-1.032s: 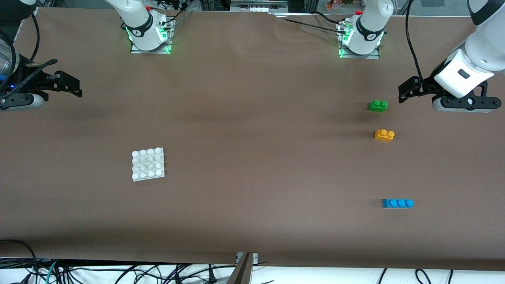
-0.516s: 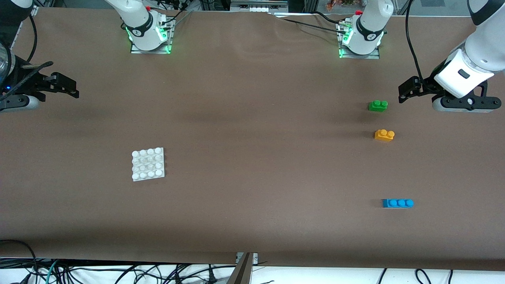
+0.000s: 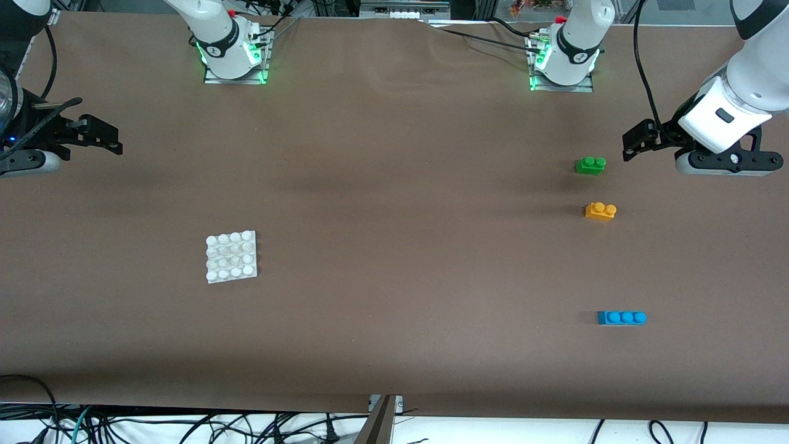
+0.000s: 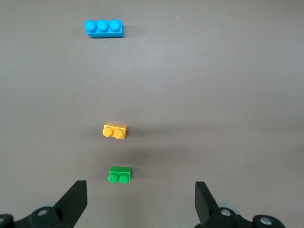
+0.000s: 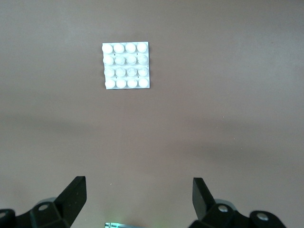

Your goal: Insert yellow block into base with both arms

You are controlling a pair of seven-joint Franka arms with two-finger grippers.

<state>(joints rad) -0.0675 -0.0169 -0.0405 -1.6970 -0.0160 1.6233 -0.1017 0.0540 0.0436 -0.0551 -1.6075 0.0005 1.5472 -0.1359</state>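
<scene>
Left gripper [image 4: 137,202]: hangs wide open, empty, above the table near the yellow block [image 3: 600,211].
Right gripper [image 5: 137,199]: wide open, empty, well apart from the base [image 3: 231,256].

**Cut off at the edges**

The right arm [image 3: 18,142] runs off the front view's edge, only its wrist and jaws showing. Both wrist views crop their own grippers, left gripper [image 4: 140,199] and right gripper [image 5: 137,197], to two finger stubs.

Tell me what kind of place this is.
Most likely a robotics lab bench: two arm bases bolted to a paper-covered table, loose cables along its edge, and only toy bricks and a studded base set out.
</scene>
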